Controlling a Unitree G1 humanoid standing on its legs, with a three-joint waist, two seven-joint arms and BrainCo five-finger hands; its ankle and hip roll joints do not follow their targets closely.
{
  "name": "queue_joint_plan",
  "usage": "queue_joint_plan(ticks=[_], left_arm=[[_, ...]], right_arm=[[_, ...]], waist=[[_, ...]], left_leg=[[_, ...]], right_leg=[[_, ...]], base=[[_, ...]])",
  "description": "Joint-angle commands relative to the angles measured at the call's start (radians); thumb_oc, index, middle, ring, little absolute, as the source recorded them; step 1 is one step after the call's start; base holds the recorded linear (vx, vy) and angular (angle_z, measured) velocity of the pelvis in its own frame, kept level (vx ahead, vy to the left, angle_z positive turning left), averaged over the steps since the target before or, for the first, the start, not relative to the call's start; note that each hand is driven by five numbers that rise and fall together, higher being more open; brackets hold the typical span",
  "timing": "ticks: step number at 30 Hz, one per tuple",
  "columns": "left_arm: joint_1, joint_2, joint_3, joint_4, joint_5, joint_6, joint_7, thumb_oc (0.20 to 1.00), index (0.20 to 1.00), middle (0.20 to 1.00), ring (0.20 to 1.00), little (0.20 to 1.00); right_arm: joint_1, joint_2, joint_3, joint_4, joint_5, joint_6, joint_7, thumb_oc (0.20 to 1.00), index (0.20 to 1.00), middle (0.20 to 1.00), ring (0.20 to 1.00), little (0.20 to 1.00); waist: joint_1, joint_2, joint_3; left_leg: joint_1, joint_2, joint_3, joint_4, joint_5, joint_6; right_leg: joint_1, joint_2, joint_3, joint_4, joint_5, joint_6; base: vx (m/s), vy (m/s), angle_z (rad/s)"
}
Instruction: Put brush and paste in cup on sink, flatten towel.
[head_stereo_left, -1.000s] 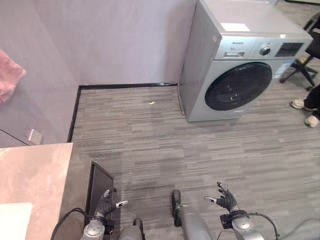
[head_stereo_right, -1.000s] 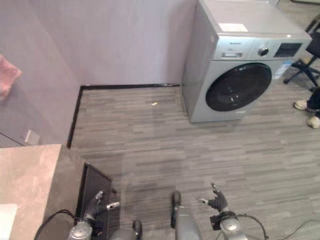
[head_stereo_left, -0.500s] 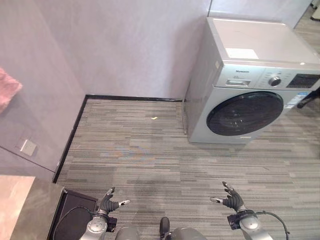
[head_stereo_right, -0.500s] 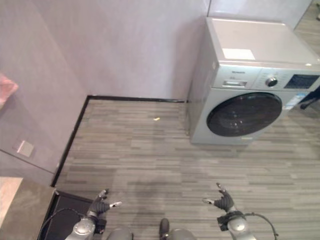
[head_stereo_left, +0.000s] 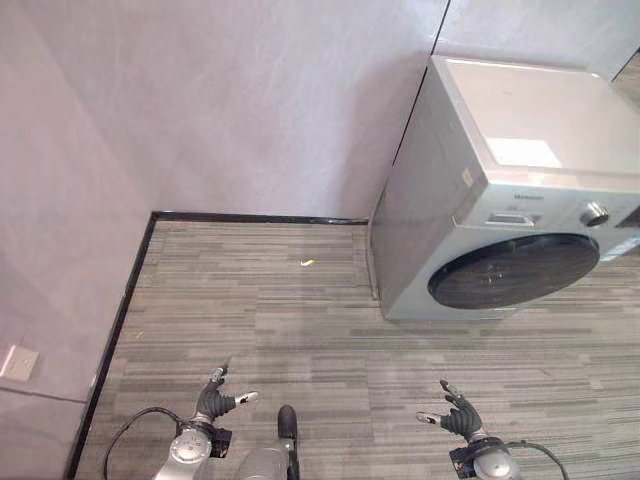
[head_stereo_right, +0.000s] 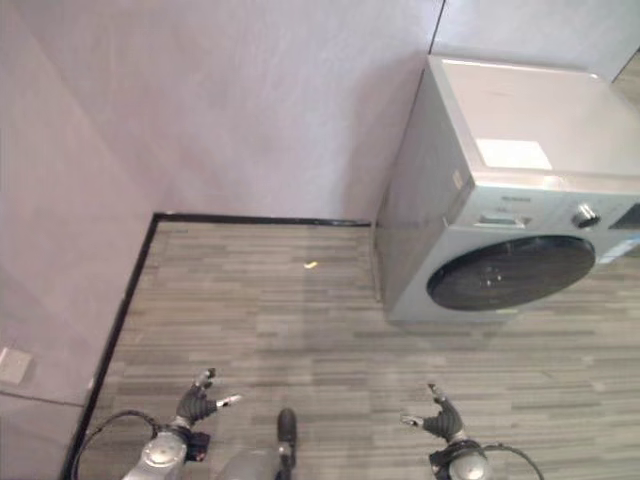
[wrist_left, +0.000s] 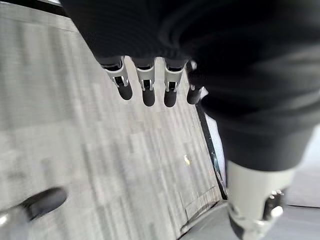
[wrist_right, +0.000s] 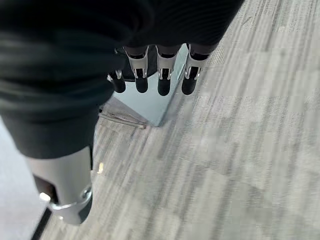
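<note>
My left hand (head_stereo_left: 214, 402) hangs low at the bottom left over the grey plank floor (head_stereo_left: 300, 330), fingers (wrist_left: 145, 90) straight and holding nothing. My right hand (head_stereo_left: 458, 416) hangs at the bottom right, also open and empty, its fingers (wrist_right: 162, 80) spread above the floor. No brush, paste, cup, sink or towel is in sight here.
A silver washing machine (head_stereo_left: 510, 215) with a dark round door (head_stereo_left: 510, 270) stands against the wall at the right. Pale walls (head_stereo_left: 220, 100) meet in a corner at the left, edged by a black skirting (head_stereo_left: 250, 217). A small yellow scrap (head_stereo_left: 306, 263) lies on the floor.
The camera has swung away: the pink counter, the pink towel on the wall and the dark panel have left the view. Both hands stay low and open.
</note>
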Motion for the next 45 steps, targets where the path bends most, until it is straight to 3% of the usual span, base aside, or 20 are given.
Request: queue_joint_plan(ticks=[1, 5, 6, 9, 10, 11, 12, 13, 14, 15, 16, 17, 18, 23, 28, 36, 39, 43, 44, 45], left_arm=[[0.016, 0.026, -0.007, -0.061, 0.034, -0.04, 0.016, 1.0, 1.0, 1.0, 1.0, 1.0], [0.022, 0.033, -0.015, -0.075, 0.044, -0.039, 0.012, 1.0, 1.0, 1.0, 1.0, 1.0], [0.021, 0.038, -0.017, -0.074, 0.049, -0.036, 0.008, 1.0, 1.0, 1.0, 1.0, 1.0], [0.025, 0.047, -0.014, -0.098, 0.044, -0.032, 0.006, 1.0, 1.0, 1.0, 1.0, 1.0], [0.025, 0.047, -0.014, -0.098, 0.044, -0.032, 0.006, 1.0, 1.0, 1.0, 1.0, 1.0], [0.027, 0.052, -0.015, -0.105, 0.051, -0.028, 0.003, 1.0, 1.0, 1.0, 1.0, 1.0], [0.029, 0.053, -0.013, -0.109, 0.052, -0.027, 0.002, 1.0, 1.0, 1.0, 1.0, 1.0], [0.029, 0.053, -0.013, -0.109, 0.052, -0.027, 0.002, 1.0, 1.0, 1.0, 1.0, 1.0], [0.026, 0.052, -0.008, -0.098, 0.06, -0.027, 0.004, 1.0, 1.0, 1.0, 1.0, 1.0], [0.026, 0.052, -0.008, -0.098, 0.06, -0.027, 0.004, 1.0, 1.0, 1.0, 1.0, 1.0], [0.032, 0.051, -0.006, -0.095, 0.057, -0.029, 0.004, 1.0, 1.0, 1.0, 1.0, 1.0], [0.031, 0.048, -0.004, -0.086, 0.058, -0.03, 0.005, 1.0, 1.0, 1.0, 1.0, 1.0], [0.024, 0.043, -0.004, -0.067, 0.066, -0.035, 0.007, 1.0, 1.0, 1.0, 1.0, 1.0], [0.011, 0.038, -0.011, -0.063, 0.076, -0.038, 0.005, 1.0, 1.0, 1.0, 1.0, 1.0], [0.008, 0.026, -0.017, -0.044, 0.069, -0.042, 0.011, 1.0, 1.0, 1.0, 1.0, 1.0], [-0.036, 0.026, -0.034, -0.034, 0.045, -0.036, 0.017, 1.0, 1.0, 1.0, 1.0, 1.0], [-0.048, 0.022, -0.037, -0.029, 0.038, -0.035, 0.018, 1.0, 1.0, 1.0, 1.0, 1.0], [-0.08, 0.01, -0.048, -0.02, 0.019, -0.027, 0.023, 1.0, 1.0, 1.0, 1.0, 1.0], [-0.08, 0.009, -0.048, -0.02, 0.019, -0.027, 0.023, 1.0, 1.0, 1.0, 1.0, 1.0], [-0.092, 0.001, -0.052, -0.012, 0.016, -0.024, 0.028, 1.0, 1.0, 1.0, 1.0, 1.0]], right_arm=[[-0.023, -0.018, -0.044, -0.061, 0.004, -0.036, 0.006, 1.0, 1.0, 1.0, 1.0, 1.0], [-0.023, -0.014, -0.042, -0.072, -0.002, -0.037, 0.012, 1.0, 1.0, 1.0, 1.0, 1.0], [-0.033, -0.011, -0.042, -0.078, -0.002, -0.037, 0.011, 1.0, 1.0, 1.0, 1.0, 1.0], [-0.042, -0.012, -0.04, -0.088, -0.004, -0.033, 0.008, 1.0, 1.0, 1.0, 1.0, 1.0], [-0.042, -0.012, -0.04, -0.088, -0.004, -0.033, 0.008, 1.0, 1.0, 1.0, 1.0, 1.0], [-0.045, -0.013, -0.043, -0.099, -0.005, -0.034, 0.005, 1.0, 1.0, 1.0, 1.0, 1.0], [-0.042, -0.015, -0.047, -0.112, 0.0, -0.036, 0.007, 1.0, 1.0, 1.0, 1.0, 1.0], [-0.042, -0.015, -0.047, -0.112, 0.0, -0.036, 0.007, 1.0, 1.0, 1.0, 1.0, 1.0], [-0.037, -0.011, -0.049, -0.116, 0.009, -0.04, 0.01, 1.0, 1.0, 1.0, 1.0, 1.0], [-0.037, -0.011, -0.048, -0.117, 0.009, -0.04, 0.01, 1.0, 1.0, 1.0, 1.0, 1.0], [-0.025, -0.014, -0.053, -0.129, 0.023, -0.048, 0.008, 1.0, 1.0, 1.0, 1.0, 1.0], [-0.02, -0.013, -0.054, -0.131, 0.03, -0.051, 0.01, 1.0, 1.0, 1.0, 1.0, 1.0], [0.0, -0.021, -0.054, -0.137, 0.026, -0.052, 0.011, 1.0, 1.0, 1.0, 1.0, 1.0], [0.029, -0.029, -0.062, -0.146, 0.018, -0.045, 0.017, 1.0, 1.0, 1.0, 1.0, 1.0], [0.02, -0.041, -0.058, -0.135, 0.017, -0.046, 0.023, 1.0, 1.0, 1.0, 1.0, 1.0], [-0.002, -0.059, -0.036, -0.129, 0.013, -0.044, 0.026, 1.0, 1.0, 1.0, 1.0, 1.0], [0.002, -0.068, -0.036, -0.125, 0.012, -0.045, 0.023, 1.0, 1.0, 1.0, 1.0, 1.0], [0.039, -0.075, -0.065, -0.146, 0.005, -0.043, 0.003, 1.0, 1.0, 1.0, 1.0, 1.0], [0.039, -0.075, -0.065, -0.146, 0.005, -0.043, 0.003, 1.0, 1.0, 1.0, 1.0, 1.0], [0.041, -0.077, -0.069, -0.149, 0.003, -0.041, -0.006, 1.0, 1.0, 1.0, 1.0, 1.0]], waist=[[0.044, -0.006, -0.011], [0.052, -0.012, -0.021], [0.049, -0.003, -0.013], [0.046, 0.018, 0.014], [0.045, 0.017, 0.014], [0.027, 0.044, 0.03], [0.008, 0.049, 0.038], [0.008, 0.05, 0.036], [0.006, 0.056, 0.042], [0.001, 0.056, 0.046], [-0.013, 0.057, 0.047], [-0.02, 0.054, 0.052], [-0.037, 0.04, 0.051], [-0.072, 0.037, 0.047], [-0.069, 0.04, 0.02], [-0.07, 0.048, 0.017], [-0.077, 0.046, 0.018], [-0.117, 0.041, 0.02], [-0.117, 0.041, 0.019], [-0.118, 0.036, 0.028]], left_leg=[[-0.071, 0.05, 0.033, 0.141, -0.068, -0.112], [-0.053, 0.02, 0.034, 0.16, -0.122, -0.089], [-0.016, 0.013, 0.03, 0.145, -0.14, -0.075], [0.033, 0.019, 0.027, 0.126, -0.151, -0.058], [0.033, 0.019, 0.027, 0.126, -0.15, -0.058], [0.078, 0.028, 0.013, 0.107, -0.157, -0.055], [0.111, 0.02, -0.012, 0.09, -0.156, -0.055], [0.109, 0.022, -0.012, 0.089, -0.154, -0.055], [0.146, 0.02, -0.009, 0.075, -0.156, -0.059], [0.151, 0.018, -0.014, 0.075, -0.156, -0.059], [0.179, 0.011, -0.039, 0.06, -0.158, -0.067], [0.194, 0.005, -0.049, 0.06, -0.164, -0.071], [0.237, -0.018, -0.078, 0.047, -0.182, -0.084], [0.296, -0.032, -0.16, 0.049, -0.212, -0.104], [0.303, -0.014, -0.204, 0.056, -0.212, -0.119], [0.296, 0.05, -0.257, 0.089, -0.187, -0.17], [0.28, 0.06, -0.248, 0.125, -0.179, -0.181], [0.217, 0.134, 0.04, 0.062, -0.148, -0.175], [0.217, 0.133, 0.041, 0.062, -0.148, -0.174], [0.166, 0.142, 0.1, 0.057, -0.132, -0.175]], right_leg=[[0.0, -0.045, 0.037, -0.089, 0.271, 0.057], [-0.013, -0.078, 0.037, -0.038, 0.353, 0.089], [-0.071, -0.085, 0.03, 0.075, 0.429, 0.097], [-0.139, -0.099, -0.028, 0.195, 0.483, 0.083], [-0.138, -0.099, -0.028, 0.195, 0.483, 0.083], [-0.199, -0.081, -0.054, 0.262, 0.462, 0.077], [-0.235, -0.041, -0.032, 0.272, 0.408, 0.071], [-0.237, -0.039, -0.033, 0.27, 0.411, 0.07], [-0.29, -0.064, -0.11, 0.207, 0.352, 0.051], [-0.283, -0.066, -0.115, 0.207, 0.349, 0.051], [-0.33, -0.027, -0.098, 0.126, 0.306, 0.039], [-0.342, -0.016, -0.086, 0.097, 0.306, 0.04], [-0.376, -0.014, -0.049, -0.101, 0.339, 0.046], [-0.389, -0.009, 0.057, -0.177, 0.408, 0.071], [-0.36, 0.005, 0.043, -0.182, 0.412, 0.05], [-0.361, 0.031, -0.027, -0.095, 0.31, 0.01], [-0.349, 0.026, -0.049, -0.079, 0.288, 0.001], [-0.293, -0.041, -0.165, -0.097, 0.269, 0.01], [-0.293, -0.041, -0.165, -0.098, 0.27, 0.011], [-0.278, -0.06, -0.189, -0.113, 0.275, 0.017]], base=[[0.26, 0.215, 0.0], [0.16, 0.159, 0.03], [0.13, 0.15, -0.01], [0.07, 0.14, -0.01], [0.13, 0.169, -0.1], [0.2, 0.129, -0.01], [0.19, 0.128, 0.03], [0.23, 0.108, 0.4], [0.14, 0.078, 0.53], [0.28, 0.075, 0.41], [0.21, -0.012, 0.09], [0.45, -0.057, 0.24], [0.4, -0.064, 0.46], [0.24, -0.05, 0.69], [0.17, -0.106, 0.71], [0.13, -0.131, 0.29], [0.1, -0.097, 0.62], [0.05, -0.023, 0.82], [-0.04, 0.008, 1.65], [-0.02, 0.016, 1.39]])
